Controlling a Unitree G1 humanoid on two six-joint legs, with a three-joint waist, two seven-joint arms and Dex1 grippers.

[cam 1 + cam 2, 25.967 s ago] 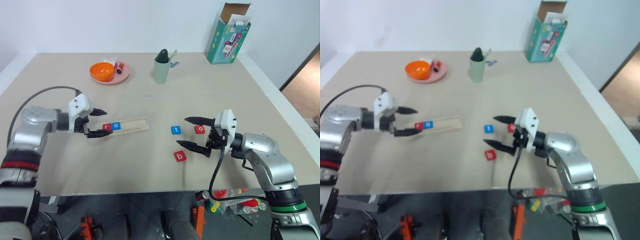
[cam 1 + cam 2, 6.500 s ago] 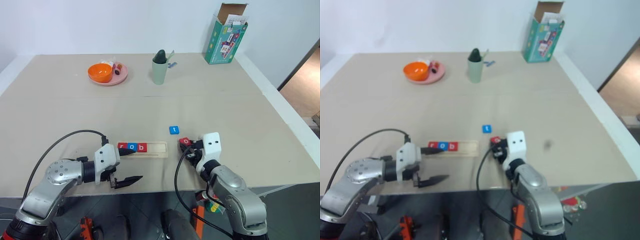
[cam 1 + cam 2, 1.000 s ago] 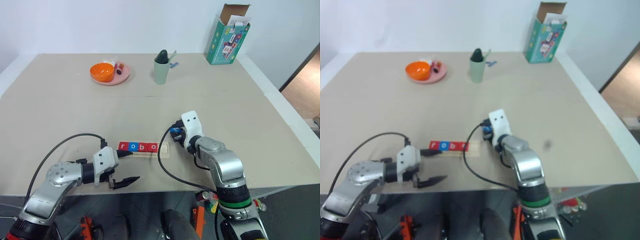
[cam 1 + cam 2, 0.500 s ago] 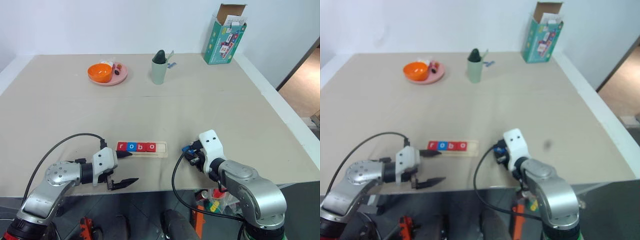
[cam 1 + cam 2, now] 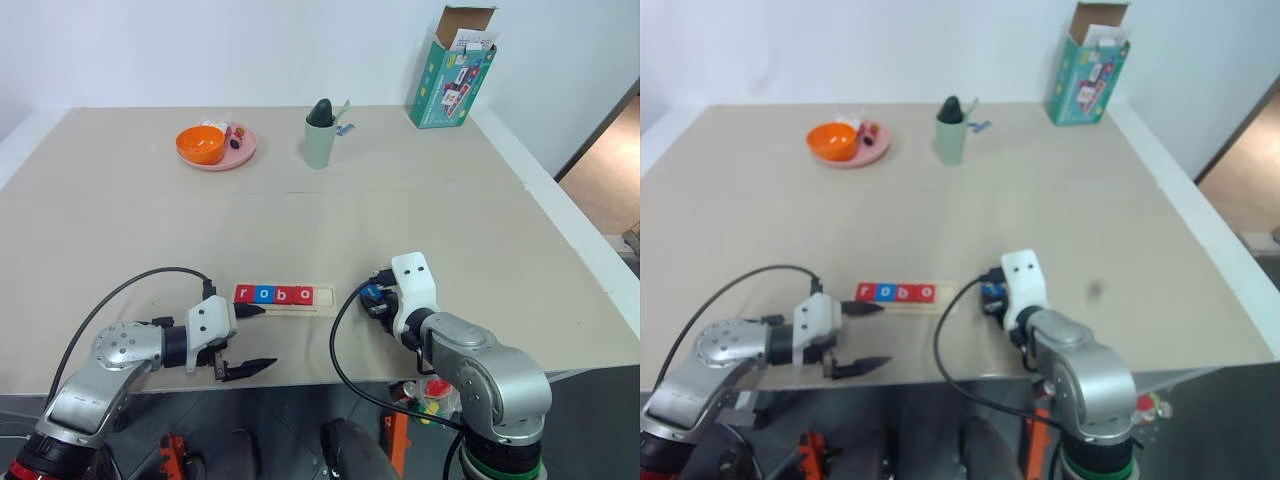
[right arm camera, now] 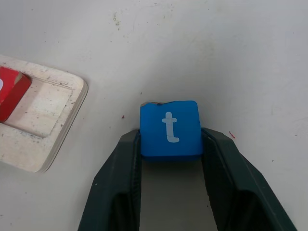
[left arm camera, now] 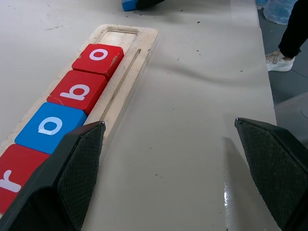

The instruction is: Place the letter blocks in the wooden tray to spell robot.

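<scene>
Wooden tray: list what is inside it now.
The wooden tray holds four blocks in a row: red r, blue o, red b, red o. The last slot is bare wood. Nothing hidden.

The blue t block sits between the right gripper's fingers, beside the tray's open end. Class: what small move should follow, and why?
Probably carry the blue t block sideways over the empty last slot of the wooden tray and lower it in. The right gripper has its fingers at the block's two sides, and r, o, b, o already fill the other slots, so only this slot remains.
</scene>
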